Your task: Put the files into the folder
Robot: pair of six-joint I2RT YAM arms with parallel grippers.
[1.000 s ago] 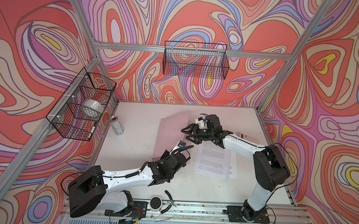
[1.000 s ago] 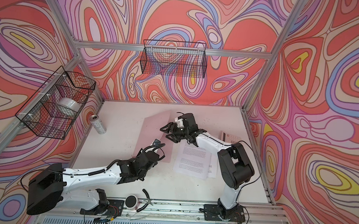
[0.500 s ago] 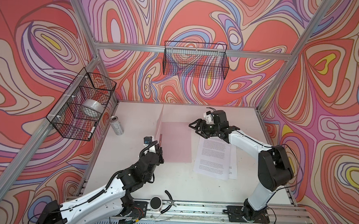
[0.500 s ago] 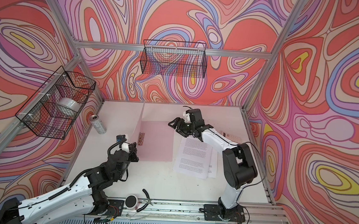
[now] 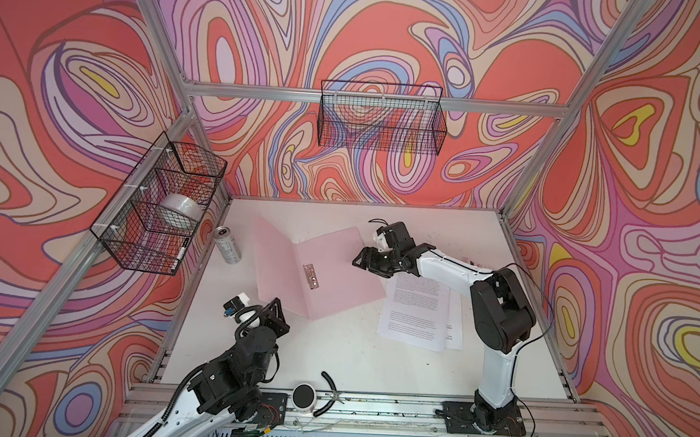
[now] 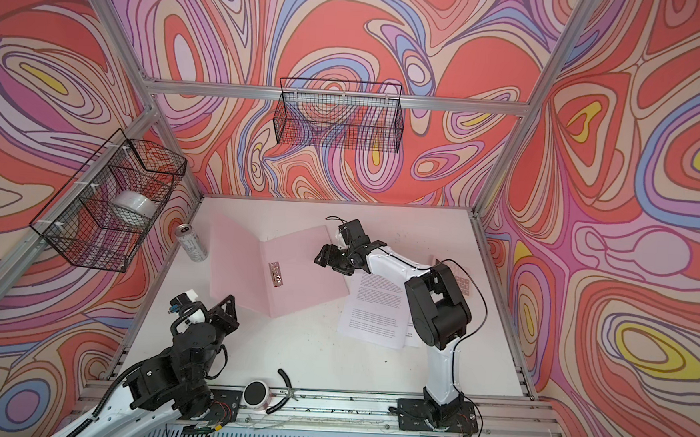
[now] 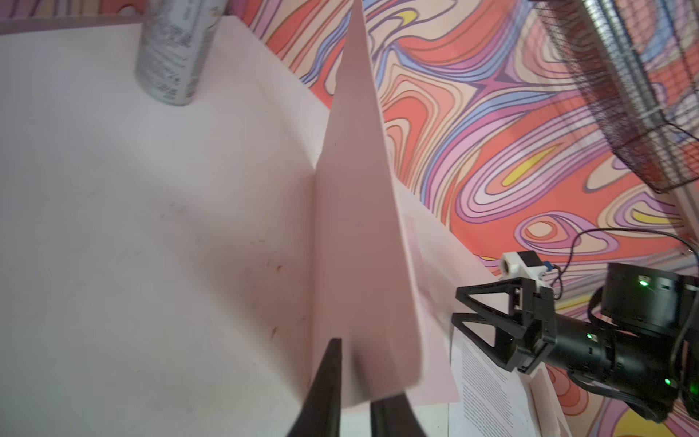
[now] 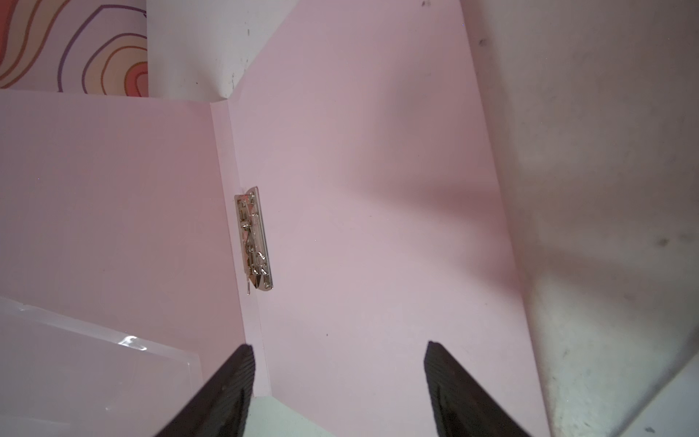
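Observation:
The pale pink folder (image 5: 336,277) (image 6: 303,275) lies open mid-table, a metal clip (image 5: 310,276) (image 8: 254,242) by its spine. Its right leaf lies flat. Its left leaf (image 7: 359,227) stands tilted up toward the left. My left gripper (image 5: 275,306) (image 6: 227,303) (image 7: 357,372) sits at that leaf's near corner, jaws slightly apart, the leaf's edge just ahead and not pinched. My right gripper (image 5: 364,264) (image 6: 325,257) (image 8: 337,346) hovers open and empty over the right leaf (image 8: 378,189). The files (image 5: 417,311) (image 6: 376,312) (image 7: 488,397), white printed sheets, lie stacked right of the folder.
A silver can (image 5: 226,245) stands left of the folder. A wire basket (image 5: 129,252) holding a tape roll (image 5: 180,213) hangs on the left wall; another basket (image 5: 381,117) hangs at the back. A small pinkish card (image 6: 461,280) lies behind the right arm. Pliers (image 5: 331,393) rest on the front rail.
The left arm swung the folder's top leaf up and over to the left, then drew back toward the front left and its jaws parted. The right gripper moved lower.

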